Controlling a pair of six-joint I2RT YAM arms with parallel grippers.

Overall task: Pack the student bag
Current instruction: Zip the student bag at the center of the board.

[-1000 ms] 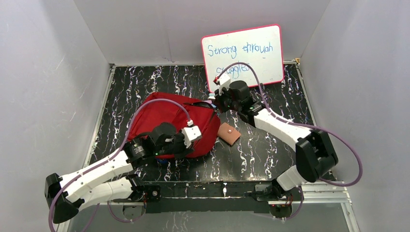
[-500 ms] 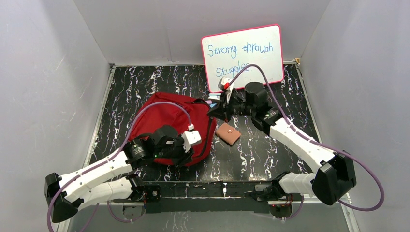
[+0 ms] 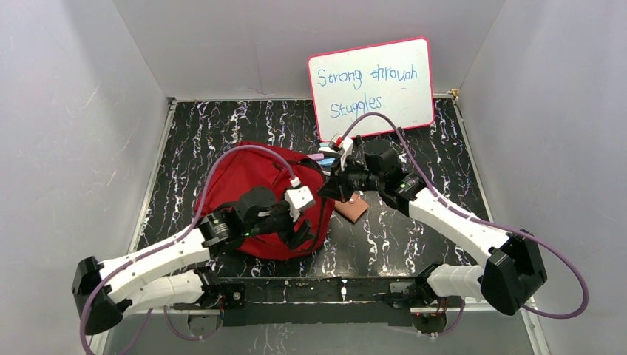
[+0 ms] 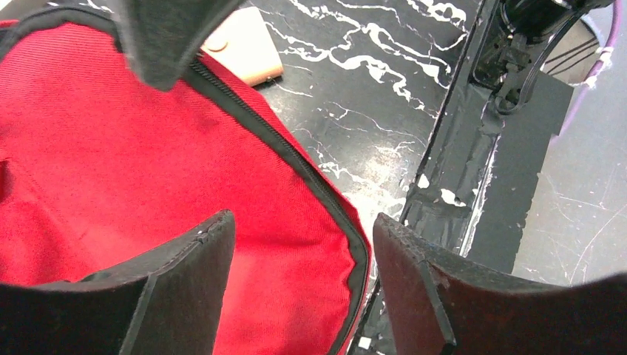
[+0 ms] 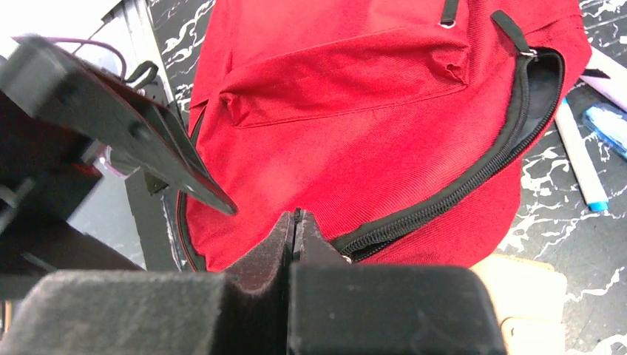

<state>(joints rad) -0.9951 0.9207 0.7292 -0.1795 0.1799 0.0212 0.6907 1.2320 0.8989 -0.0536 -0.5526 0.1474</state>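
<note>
Red student bag [image 3: 244, 181] under spread left hand [image 4: 302, 222]

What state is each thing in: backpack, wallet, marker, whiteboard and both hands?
Large red fabric backpack: lying flat, main zipper partly open, grey lining showing.
Small tan wallet: closed, lying outside the backpack.
White marker with blue cap: capped, lying beside the backpack.
Pink-framed whiteboard: upright, written on.
Left hand: open, above the backpack.
Right hand: shut, at the backpack's zipper.
</note>
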